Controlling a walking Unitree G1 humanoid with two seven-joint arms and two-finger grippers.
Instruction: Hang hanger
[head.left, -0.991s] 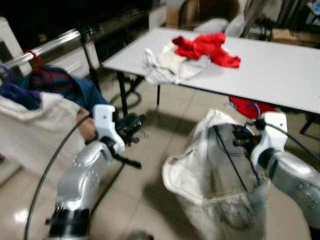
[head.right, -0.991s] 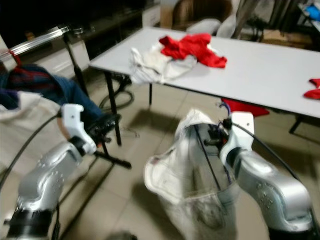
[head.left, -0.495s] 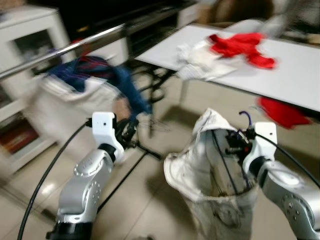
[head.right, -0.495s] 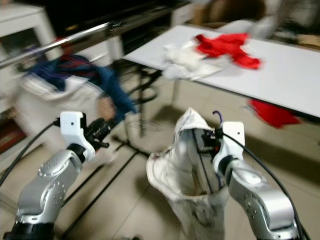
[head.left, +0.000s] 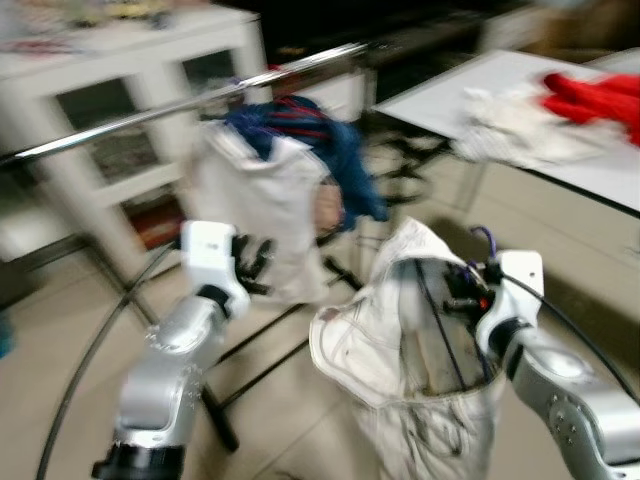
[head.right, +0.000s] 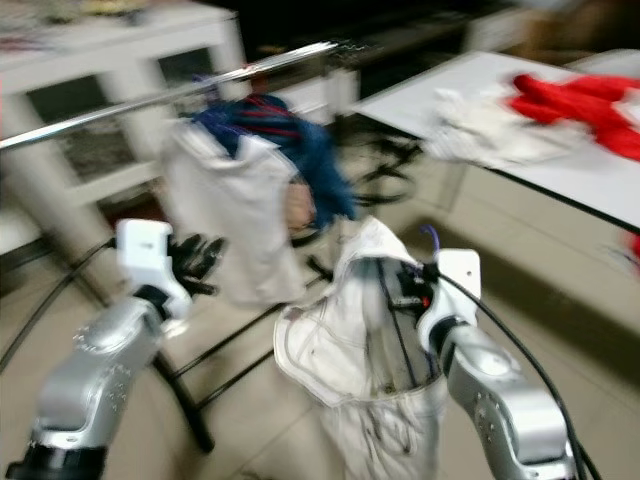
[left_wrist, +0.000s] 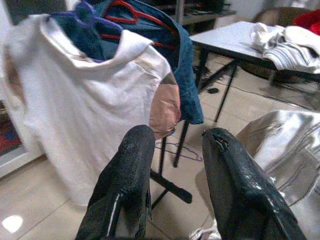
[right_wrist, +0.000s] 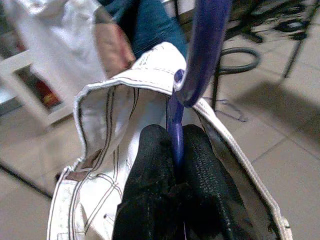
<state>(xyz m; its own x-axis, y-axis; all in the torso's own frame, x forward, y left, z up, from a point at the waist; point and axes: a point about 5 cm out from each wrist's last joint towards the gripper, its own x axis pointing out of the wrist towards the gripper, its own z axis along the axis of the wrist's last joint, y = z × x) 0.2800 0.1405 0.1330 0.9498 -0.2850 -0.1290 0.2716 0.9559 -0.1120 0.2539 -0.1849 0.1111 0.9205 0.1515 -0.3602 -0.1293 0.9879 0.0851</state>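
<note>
My right gripper (right_wrist: 172, 145) is shut on the neck of a purple hanger (right_wrist: 202, 55) that carries a white garment (head.left: 400, 350); the garment hangs in front of me at centre right. My left gripper (left_wrist: 175, 150) is open with nothing between its fingers, held at the left in front of the clothes rail (head.left: 200, 100). On that silver rail hang a white shirt (head.left: 255, 215) and a blue garment (head.left: 335, 150) on purple and red hangers (left_wrist: 127, 10).
A white cabinet (head.left: 110, 110) stands behind the rail. A white table (head.left: 520, 130) at the right holds a white cloth (head.left: 510, 125) and a red cloth (head.left: 600, 95). The rail's black legs (head.left: 240, 370) cross the tiled floor below my left arm.
The camera has swung left, so the rail, hung clothes and cabinet now sit in the middle and the table has slid right. Both arms have moved along with the view; the right still holds the hanger.
</note>
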